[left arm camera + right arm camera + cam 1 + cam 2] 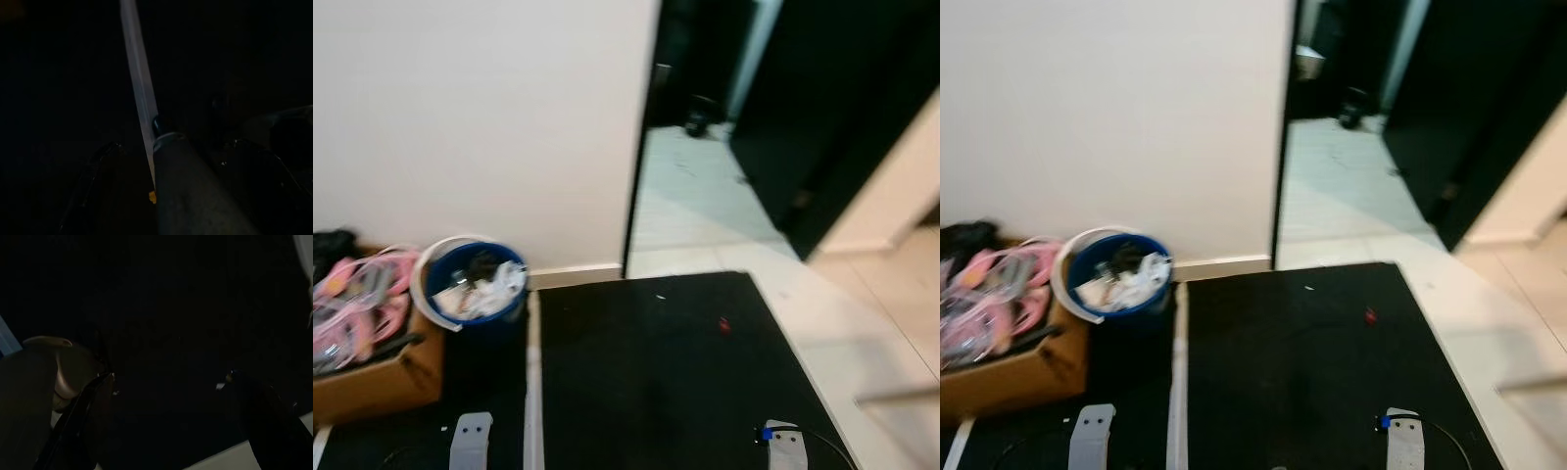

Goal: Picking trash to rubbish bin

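Observation:
A blue rubbish bin [475, 281] with a white rim stands on the floor against the white wall at the left, holding crumpled white and dark trash. On the black mat [656, 372] lie a small red scrap [724, 325] and a tiny white scrap [660, 296]. The silver ends of both arms [470, 439] [788, 446] show low over the mat, far from the bin. In the dark left wrist view my left gripper [171, 144] has its fingers spread. My right gripper [170, 376] also stands open over dark floor, holding nothing.
A cardboard box [382, 377] of pink items sits left of the bin. A pale strip [533, 392] divides the mat. Right of the wall corner a dark doorway [705, 98] opens onto light tiles [862, 323]. A grey rounded shape [195, 196] fills the left wrist view's foreground.

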Tool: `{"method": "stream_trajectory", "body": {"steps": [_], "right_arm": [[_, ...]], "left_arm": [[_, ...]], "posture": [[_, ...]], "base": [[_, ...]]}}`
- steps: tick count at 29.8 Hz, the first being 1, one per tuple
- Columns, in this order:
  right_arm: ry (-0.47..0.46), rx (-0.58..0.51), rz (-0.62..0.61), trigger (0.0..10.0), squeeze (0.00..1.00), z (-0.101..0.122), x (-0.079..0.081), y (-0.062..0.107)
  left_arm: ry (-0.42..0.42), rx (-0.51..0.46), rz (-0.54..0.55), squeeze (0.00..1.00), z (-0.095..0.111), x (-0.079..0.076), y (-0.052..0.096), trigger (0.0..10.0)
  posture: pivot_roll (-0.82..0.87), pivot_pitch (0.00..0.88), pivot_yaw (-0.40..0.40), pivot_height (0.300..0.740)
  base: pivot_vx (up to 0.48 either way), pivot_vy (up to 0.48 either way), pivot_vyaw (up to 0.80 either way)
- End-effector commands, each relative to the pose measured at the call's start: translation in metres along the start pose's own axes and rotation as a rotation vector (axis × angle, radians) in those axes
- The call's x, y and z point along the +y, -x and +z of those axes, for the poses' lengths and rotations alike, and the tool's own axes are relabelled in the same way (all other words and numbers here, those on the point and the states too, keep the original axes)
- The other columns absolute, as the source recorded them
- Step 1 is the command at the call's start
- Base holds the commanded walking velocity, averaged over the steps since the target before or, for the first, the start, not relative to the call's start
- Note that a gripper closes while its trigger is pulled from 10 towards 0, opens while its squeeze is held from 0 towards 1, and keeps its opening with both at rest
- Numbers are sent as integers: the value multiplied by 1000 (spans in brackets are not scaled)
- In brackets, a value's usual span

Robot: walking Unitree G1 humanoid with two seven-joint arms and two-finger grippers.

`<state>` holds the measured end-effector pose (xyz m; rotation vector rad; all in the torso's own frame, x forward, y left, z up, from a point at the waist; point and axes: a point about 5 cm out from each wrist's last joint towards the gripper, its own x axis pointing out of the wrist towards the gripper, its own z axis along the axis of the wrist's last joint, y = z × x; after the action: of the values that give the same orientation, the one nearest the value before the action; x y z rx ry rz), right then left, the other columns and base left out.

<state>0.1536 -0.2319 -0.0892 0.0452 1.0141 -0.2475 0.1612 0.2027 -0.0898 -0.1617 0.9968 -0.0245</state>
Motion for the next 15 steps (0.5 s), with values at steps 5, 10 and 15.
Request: {"method": "stream_trajectory", "body": {"steps": [5, 10, 15], "right_arm": [[3, 17, 2, 10000, 0, -3, 2, 0], [4, 24, 0, 10000, 0, -5, 2, 0], [6, 36, -4, 10000, 0, -9, 0, 1]], "left_arm": [[-6, 40, 2, 0, -11, 0, 2, 10000], [-10, 46, 2, 0, -12, 1, 2, 10000], [-14, 49, 3, 0, -13, 1, 2, 10000]], "posture": [[-16, 81, 9, 740], [-16, 81, 9, 740], [-16, 81, 9, 740]], "base": [[0, 0, -800], [0, 0, -800], [0, 0, -800]]}}
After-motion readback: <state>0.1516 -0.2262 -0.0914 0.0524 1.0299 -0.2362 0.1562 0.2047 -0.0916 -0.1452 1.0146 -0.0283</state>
